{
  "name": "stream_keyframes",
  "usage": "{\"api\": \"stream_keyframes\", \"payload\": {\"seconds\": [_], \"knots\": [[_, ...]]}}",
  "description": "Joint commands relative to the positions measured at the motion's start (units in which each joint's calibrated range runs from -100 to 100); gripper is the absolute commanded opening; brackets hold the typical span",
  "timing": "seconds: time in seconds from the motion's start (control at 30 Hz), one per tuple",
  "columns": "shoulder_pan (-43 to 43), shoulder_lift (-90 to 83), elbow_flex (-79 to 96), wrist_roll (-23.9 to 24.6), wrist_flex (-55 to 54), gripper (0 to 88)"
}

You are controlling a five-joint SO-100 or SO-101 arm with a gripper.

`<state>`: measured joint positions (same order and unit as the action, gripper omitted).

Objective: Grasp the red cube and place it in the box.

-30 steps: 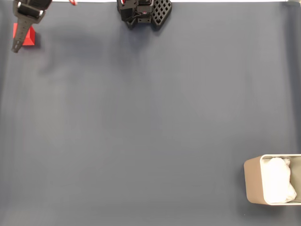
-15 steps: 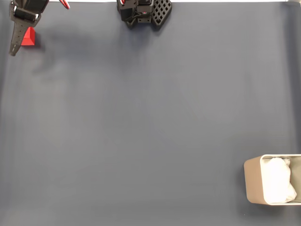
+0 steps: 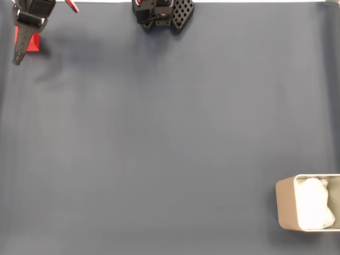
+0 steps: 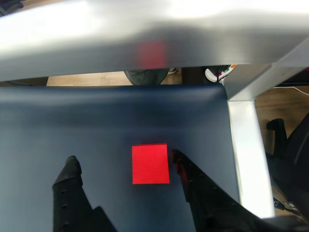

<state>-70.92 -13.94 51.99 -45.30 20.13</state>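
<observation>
Claw (image 4: pixel 123 162) jaws stand apart, straddling the cube (image 4: pixel 150 164) without gripping it. Wrist view: the cube lies between the fingertips, touching or nearly touching the right finger (image 4: pixel 186 169), with a clear gap to the left one. Using the mat (image 3: pixel 170 138) as landmark in the fixed view: the box (image 3: pixel 287 207) sits at its lower right corner, the cube (image 3: pixel 33 41) at its upper left corner, well apart. Judgement: closing should seat the cube; a small rightward shift of the gripper would centre it.
</observation>
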Motion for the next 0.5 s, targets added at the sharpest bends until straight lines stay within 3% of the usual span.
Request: {"api": "stream_keyframes", "payload": {"seconds": [0.0, 0.47], "knots": [[-0.67, -0.01, -1.17, -0.34, -1.77, 43.2], [-0.46, 0.59, 1.57, -2.15, -3.65, 43.3]]}}
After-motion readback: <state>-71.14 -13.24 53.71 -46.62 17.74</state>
